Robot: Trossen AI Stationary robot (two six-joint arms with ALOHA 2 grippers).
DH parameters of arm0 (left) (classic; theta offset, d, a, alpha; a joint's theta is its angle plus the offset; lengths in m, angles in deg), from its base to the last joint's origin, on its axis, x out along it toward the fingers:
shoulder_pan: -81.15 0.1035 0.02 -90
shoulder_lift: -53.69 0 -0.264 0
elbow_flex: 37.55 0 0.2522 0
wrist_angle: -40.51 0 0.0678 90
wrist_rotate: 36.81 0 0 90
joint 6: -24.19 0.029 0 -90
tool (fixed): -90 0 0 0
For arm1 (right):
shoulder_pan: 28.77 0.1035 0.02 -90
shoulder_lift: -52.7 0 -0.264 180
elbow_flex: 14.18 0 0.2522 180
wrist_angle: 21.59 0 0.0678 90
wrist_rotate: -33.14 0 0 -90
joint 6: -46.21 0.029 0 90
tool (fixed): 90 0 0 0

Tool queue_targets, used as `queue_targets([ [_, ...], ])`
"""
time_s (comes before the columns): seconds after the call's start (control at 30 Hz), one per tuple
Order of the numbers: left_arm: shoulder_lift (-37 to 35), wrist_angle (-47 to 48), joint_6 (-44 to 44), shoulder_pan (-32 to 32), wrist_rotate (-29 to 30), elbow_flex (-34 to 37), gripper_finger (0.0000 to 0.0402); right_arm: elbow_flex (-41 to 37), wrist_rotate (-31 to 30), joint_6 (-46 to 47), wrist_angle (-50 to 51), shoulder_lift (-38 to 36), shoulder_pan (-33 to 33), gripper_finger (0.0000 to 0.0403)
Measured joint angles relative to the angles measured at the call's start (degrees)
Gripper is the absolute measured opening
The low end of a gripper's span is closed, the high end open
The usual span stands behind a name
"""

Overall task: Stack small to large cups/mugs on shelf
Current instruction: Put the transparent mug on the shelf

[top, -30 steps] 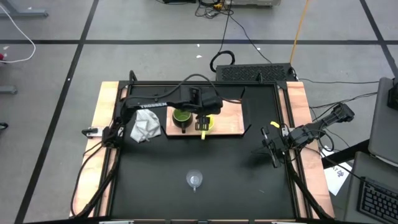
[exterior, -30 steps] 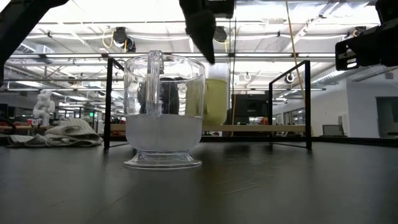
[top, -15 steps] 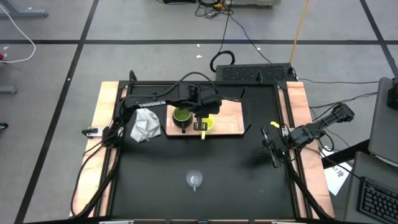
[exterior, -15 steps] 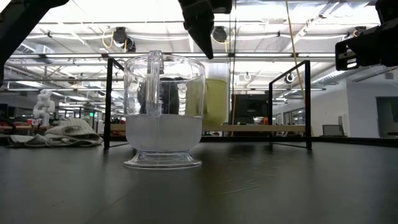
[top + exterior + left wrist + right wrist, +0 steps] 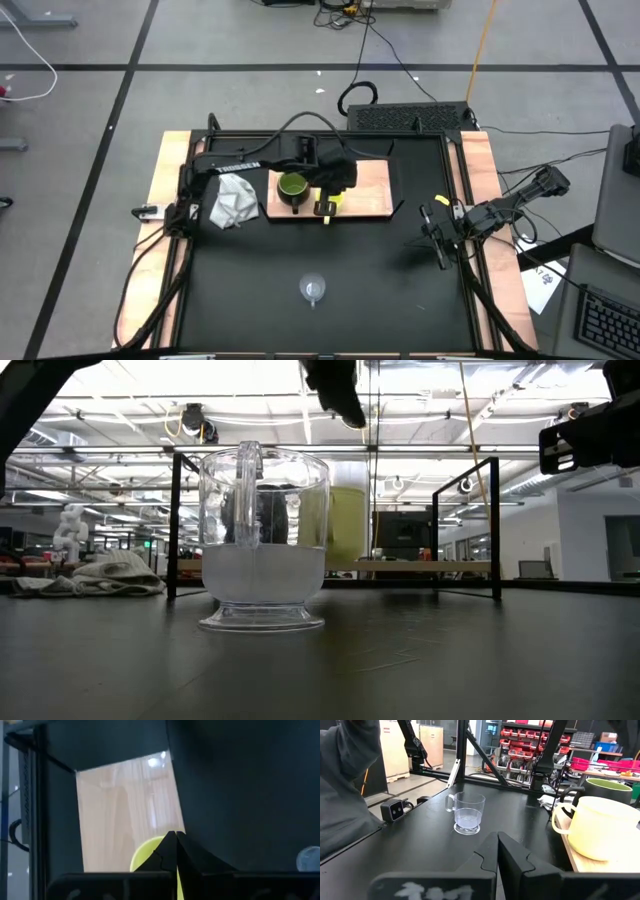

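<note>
Yellow mug [image 5: 331, 200] stands on the shelf [image 5: 375, 190] beside the green mug [image 5: 292, 187], directly beneath the left pincer [image 5: 338, 180], which has risen clear with fingers closed and empty. Glass cup [image 5: 314, 290] remains on the tabletop [image 5: 380, 280]; right pincer [image 5: 436, 228], closed, idles well apart.

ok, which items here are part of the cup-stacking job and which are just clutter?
Job:
- olive-green mug, on the shelf
- yellow mug, on the shelf
- clear glass cup, on the black table
- shelf
- left gripper, over the yellow mug

Clutter:
- grey-white cloth
- right gripper, parked at the table's right edge
</note>
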Motion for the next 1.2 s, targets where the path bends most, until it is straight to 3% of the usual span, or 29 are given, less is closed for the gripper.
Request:
queue_targets([
  [0.57, -11.6, -1.4, 0.1, -1.1, 0.6, 0.2, 0.0000, 0.0, 0.2, 1.1, 0.3, 1.2, 0.0, 0.0000],
  [0.97, -19.5, 5.5, -3.6, -1.8, 8.3, 0.4, 0.0000, 0.0, 0.3, 1.0, -0.1, 1.2, 0.0, 0.0000],
  [1.07, -22.2, 7.2, -5.4, -2.1, 10.5, 3.0, 0.0000, 0.0, 0.3, 0.9, -0.1, 1.2, 0.0, 0.0000],
  [1.2, -28.3, 6.8, -8.2, -2.1, 11.9, 11.9, 0.0000, 0.0, 0.3, 0.9, -0.1, 1.2, 0.0, 0.0000],
])
